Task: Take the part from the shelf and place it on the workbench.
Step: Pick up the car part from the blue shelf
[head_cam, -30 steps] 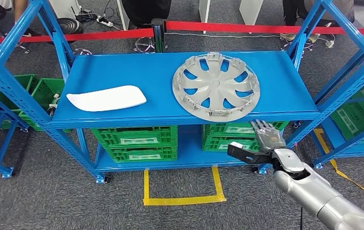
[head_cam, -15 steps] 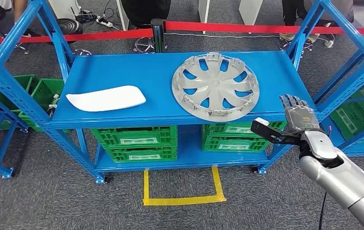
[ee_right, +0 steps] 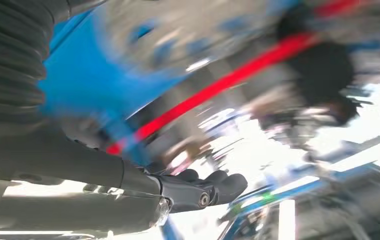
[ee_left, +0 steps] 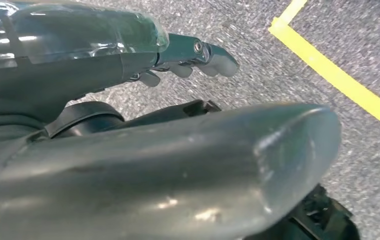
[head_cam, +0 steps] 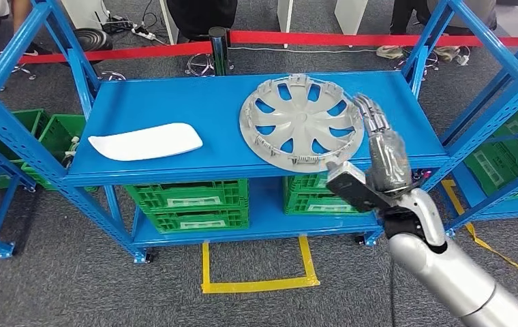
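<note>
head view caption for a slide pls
Right hand raised, open, beside the grey wheel cover on the blue shelf.

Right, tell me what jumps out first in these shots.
The big grey wheel cover lying flat on the blue shelf's top deck, right of centre. The right hand is raised at its right edge, fingers spread. A white curved panel lies on the left of the deck.

Grey spoked hubcap (head_cam: 302, 122) lies flat on the blue shelf's (head_cam: 174, 109) top tier — right half.

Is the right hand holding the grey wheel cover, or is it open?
Open. The right hand holds nothing, fingers straight, beside the wheel cover, which lies flat on the shelf.
</note>
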`<action>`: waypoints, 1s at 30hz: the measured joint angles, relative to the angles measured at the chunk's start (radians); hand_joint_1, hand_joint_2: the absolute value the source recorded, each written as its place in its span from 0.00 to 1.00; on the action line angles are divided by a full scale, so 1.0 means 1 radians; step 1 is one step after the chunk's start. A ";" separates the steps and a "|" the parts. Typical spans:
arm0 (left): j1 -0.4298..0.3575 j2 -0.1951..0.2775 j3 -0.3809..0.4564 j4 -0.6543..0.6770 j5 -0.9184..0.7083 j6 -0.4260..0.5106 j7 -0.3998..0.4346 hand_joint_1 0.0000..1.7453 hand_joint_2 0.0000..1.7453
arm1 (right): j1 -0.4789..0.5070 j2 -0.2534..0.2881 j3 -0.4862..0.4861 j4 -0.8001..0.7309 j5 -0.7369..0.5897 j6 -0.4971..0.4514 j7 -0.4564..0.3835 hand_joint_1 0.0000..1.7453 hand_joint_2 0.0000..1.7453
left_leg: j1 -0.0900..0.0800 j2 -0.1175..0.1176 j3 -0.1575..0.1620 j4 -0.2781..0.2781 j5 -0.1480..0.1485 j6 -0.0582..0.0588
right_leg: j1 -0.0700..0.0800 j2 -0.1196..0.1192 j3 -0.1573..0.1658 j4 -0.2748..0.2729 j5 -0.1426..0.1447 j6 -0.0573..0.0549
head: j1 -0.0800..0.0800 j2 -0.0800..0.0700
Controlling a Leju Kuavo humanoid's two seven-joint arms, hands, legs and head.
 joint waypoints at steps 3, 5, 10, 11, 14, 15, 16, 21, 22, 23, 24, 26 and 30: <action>-0.003 0.000 0.005 0.000 0.006 -0.005 -0.004 0.00 0.00 | 0.013 0.068 0.017 -0.058 -0.054 -0.032 -0.042 0.00 1.00 | 0.000 -0.001 0.002 0.000 0.000 0.000 | 0.000 0.001 0.000 0.000 0.000 -0.001 | 0.000 0.000; -0.003 0.001 0.009 0.000 0.008 -0.012 -0.005 0.00 0.00 | 0.022 0.099 0.023 -0.085 -0.115 -0.045 -0.077 0.00 1.00 | 0.000 -0.003 0.002 0.000 0.000 0.000 | 0.000 0.001 0.000 0.000 0.000 -0.001 | 0.000 0.000; -0.004 0.005 0.020 0.000 0.017 -0.033 0.008 0.00 0.00 | 0.061 0.187 0.037 -0.119 -0.222 -0.099 -0.159 0.00 1.00 | -0.004 -0.011 0.002 0.001 0.000 0.001 | -0.004 -0.002 0.001 -0.002 0.001 0.001 | -0.001 0.000; -0.004 0.006 0.021 0.000 0.019 -0.035 0.013 0.00 0.00 | 0.070 0.201 0.040 -0.120 -0.229 -0.106 -0.161 0.00 1.00 | -0.006 -0.013 0.002 0.001 0.000 0.001 | -0.005 -0.003 0.002 -0.002 0.001 0.002 | -0.001 0.000; -0.002 0.012 0.026 0.000 0.022 -0.040 0.023 0.00 0.00 | 0.096 0.226 0.047 -0.120 -0.242 -0.114 -0.159 0.00 1.00 | -0.010 -0.020 0.001 0.001 0.000 0.006 | -0.009 -0.007 0.002 -0.004 0.002 0.008 | -0.003 0.000; -0.001 0.014 0.027 0.000 0.023 -0.043 0.025 0.00 0.00 | 0.105 0.230 0.048 -0.120 -0.246 -0.115 -0.157 0.00 1.00 | -0.010 -0.023 0.000 -0.001 0.001 0.008 | -0.010 -0.008 0.003 -0.001 0.005 0.011 | -0.003 0.000; 0.000 0.016 0.027 0.000 0.023 -0.045 0.027 0.00 0.00 | 0.112 0.232 0.049 -0.120 -0.249 -0.116 -0.153 0.00 1.00 | -0.008 -0.025 0.003 -0.004 0.001 0.013 | -0.010 -0.009 0.003 0.003 0.007 0.015 | -0.004 0.000; 0.003 0.016 0.027 0.000 0.018 -0.053 0.032 0.00 0.00 | 0.135 0.237 0.048 -0.120 -0.251 -0.111 -0.137 0.00 1.00 | 0.001 -0.032 0.024 -0.014 0.006 0.027 | -0.013 -0.007 -0.073 0.170 -0.081 0.035 | 0.008 0.000; 0.004 0.016 0.027 0.000 0.015 -0.054 0.034 0.00 0.00 | 0.140 0.237 0.049 -0.120 -0.250 -0.108 -0.134 0.00 1.00 | 0.001 -0.032 0.025 -0.014 0.005 0.027 | -0.014 -0.007 -0.101 0.225 -0.105 0.037 | 0.011 0.000; 0.005 0.017 0.027 0.001 0.011 -0.055 0.036 0.00 0.00 | 0.144 0.238 0.049 -0.120 -0.248 -0.105 -0.131 0.00 1.00 | 0.001 -0.033 0.026 -0.013 0.004 0.026 | -0.014 -0.007 -0.121 0.258 -0.114 0.037 | 0.012 0.000; 0.006 0.017 0.027 0.001 0.008 -0.056 0.037 0.00 0.00 | 0.147 0.238 0.050 -0.119 -0.247 -0.102 -0.129 0.00 1.00 | 0.001 -0.034 0.027 -0.013 0.002 0.025 | -0.014 -0.007 -0.126 0.260 -0.104 0.035 | 0.013 0.000; 0.005 0.017 0.027 0.000 -0.001 -0.059 0.037 0.00 0.00 | 0.149 0.239 0.051 -0.120 -0.241 -0.097 -0.125 0.00 1.00 | 0.001 -0.036 0.034 -0.013 -0.003 0.020 | -0.014 -0.007 -0.089 0.163 -0.033 0.026 | 0.014 0.000; 0.005 0.013 0.027 0.000 -0.015 -0.059 0.037 0.00 0.00 | 0.151 0.241 0.053 -0.116 -0.234 -0.087 -0.120 0.00 1.00 | 0.000 -0.036 0.037 -0.012 -0.012 0.001 | -0.004 -0.003 -0.027 0.006 0.004 -0.001 | 0.013 0.000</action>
